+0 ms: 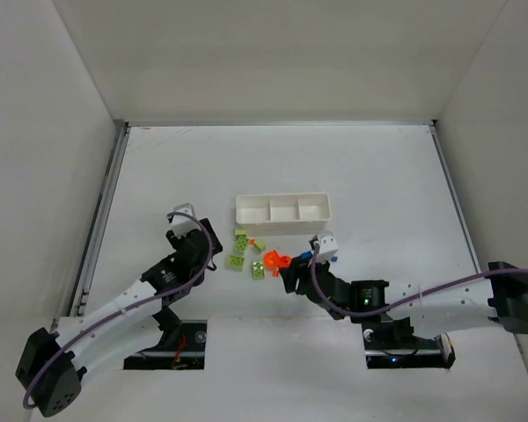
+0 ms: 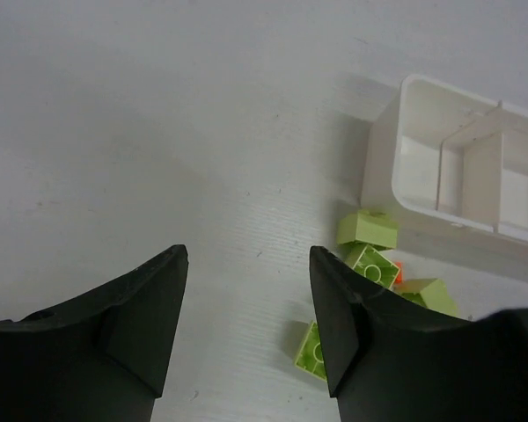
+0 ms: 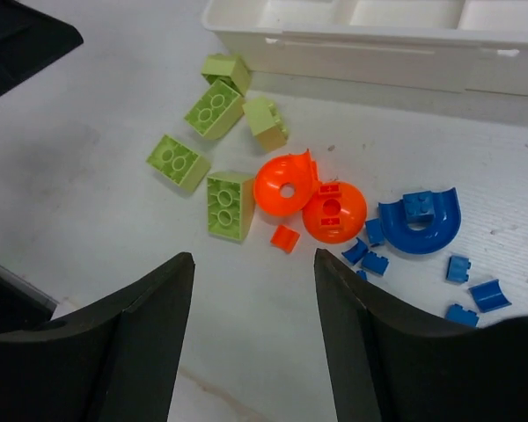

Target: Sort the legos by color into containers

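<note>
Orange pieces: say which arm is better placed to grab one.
Right. The open right gripper hangs just short of the orange pieces; the left gripper faces bare table beside the green bricks.

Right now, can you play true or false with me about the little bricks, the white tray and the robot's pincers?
1. The white tray has three compartments and nothing is in them. True.
2. The right pincer is holding an orange piece. False: it is open and holds nothing; the orange pieces lie on the table.
3. The green bricks sit on the table, outside the tray. True.
4. The blue pieces are already in the tray. False: they lie on the table, near the orange pieces.
5. The left pincer is open and holds nothing. True.
</note>
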